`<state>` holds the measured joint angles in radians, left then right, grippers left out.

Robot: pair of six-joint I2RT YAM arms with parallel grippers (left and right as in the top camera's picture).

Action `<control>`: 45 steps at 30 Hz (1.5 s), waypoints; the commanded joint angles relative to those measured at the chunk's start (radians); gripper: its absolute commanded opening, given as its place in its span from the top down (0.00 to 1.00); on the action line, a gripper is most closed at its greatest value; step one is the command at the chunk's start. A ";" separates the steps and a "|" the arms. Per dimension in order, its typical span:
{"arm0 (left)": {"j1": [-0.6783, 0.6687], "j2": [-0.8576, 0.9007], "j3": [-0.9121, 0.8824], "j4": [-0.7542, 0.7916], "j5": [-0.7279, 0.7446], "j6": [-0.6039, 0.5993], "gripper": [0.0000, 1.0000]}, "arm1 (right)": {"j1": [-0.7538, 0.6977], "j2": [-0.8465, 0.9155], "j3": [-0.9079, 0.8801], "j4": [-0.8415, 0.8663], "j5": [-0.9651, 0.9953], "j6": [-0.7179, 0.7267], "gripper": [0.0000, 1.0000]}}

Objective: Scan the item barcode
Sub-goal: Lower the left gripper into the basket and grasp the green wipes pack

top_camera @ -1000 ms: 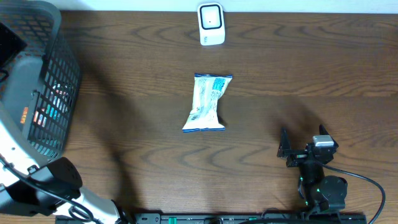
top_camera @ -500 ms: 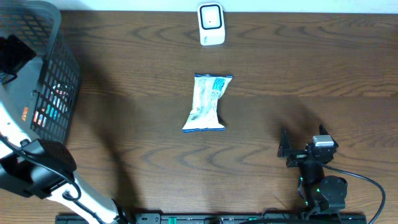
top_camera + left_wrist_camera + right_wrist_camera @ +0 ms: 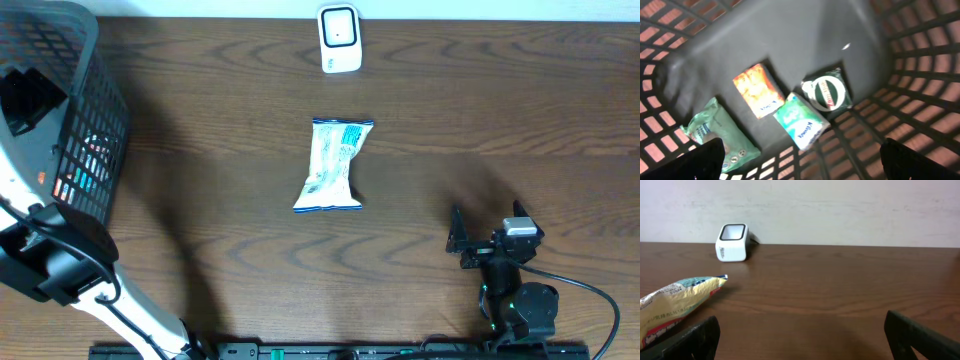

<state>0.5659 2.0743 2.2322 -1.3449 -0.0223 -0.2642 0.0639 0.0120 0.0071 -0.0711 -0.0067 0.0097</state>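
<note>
A white barcode scanner (image 3: 340, 40) stands at the table's far edge, also in the right wrist view (image 3: 732, 242). A white-and-blue snack bag (image 3: 333, 165) lies flat mid-table and shows at the left of the right wrist view (image 3: 675, 302). My right gripper (image 3: 478, 240) rests open near the front right, jaws wide over bare wood (image 3: 802, 340). My left gripper (image 3: 30, 100) hangs open inside the black basket (image 3: 95, 130), above its floor (image 3: 801, 165). Below it lie a green pouch (image 3: 720, 135), an orange box (image 3: 757, 89), a green-white packet (image 3: 802, 120) and a dark round-label pack (image 3: 829, 92).
The basket's mesh walls (image 3: 920, 75) ring the left gripper on all sides. A pale wall rises behind the scanner. The right arm's base and cable (image 3: 520, 305) sit at the front edge.
The left arm has come down, and its gripper has moved deeper into the basket. The right arm, bag and scanner have not moved.
</note>
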 commanded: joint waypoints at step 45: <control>0.129 0.047 -0.070 -0.138 -0.098 -0.183 0.02 | 0.007 -0.004 -0.001 -0.005 0.000 -0.011 0.01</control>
<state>0.6930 2.1059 2.2093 -1.4868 -0.1112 -0.4252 0.0639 0.0120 0.0071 -0.0711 -0.0067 0.0097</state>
